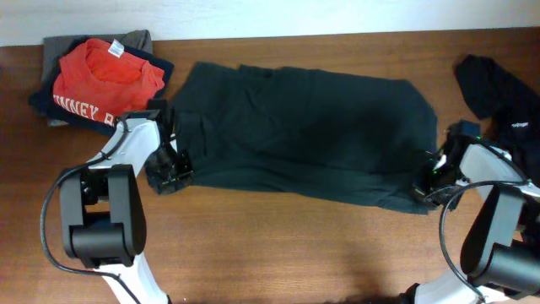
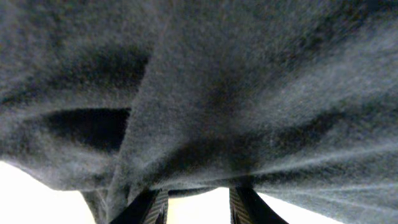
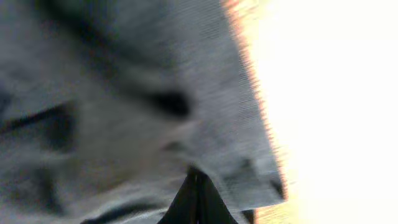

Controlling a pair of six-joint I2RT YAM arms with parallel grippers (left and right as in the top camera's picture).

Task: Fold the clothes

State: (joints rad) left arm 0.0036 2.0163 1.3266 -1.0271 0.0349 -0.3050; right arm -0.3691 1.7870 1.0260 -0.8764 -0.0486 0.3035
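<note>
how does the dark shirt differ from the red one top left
The dark shirt is charcoal; the red shirt is orange-red with white lettering. The dark shirt lies spread out; the red shirt sits folded on a stack. The left end effector is at the dark shirt's left edge, fingers apart, and the right end effector seems to hold its near right corner; the red shirt is untouched. Both are cloth.

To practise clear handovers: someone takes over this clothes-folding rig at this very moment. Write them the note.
Left end effector: at the left edge of the dark charcoal garment; fingers apart, tips hidden under cloth, grip unclear.
Right end effector: shut, apparently pinching the garment's near right corner.
Things: that garment lies spread across the table; a red T-shirt tops a folded pile at far left; a black garment lies crumpled at far right.
Done: the pile looks folded.
Left: fold the spread garment, then probably the black one.
</note>
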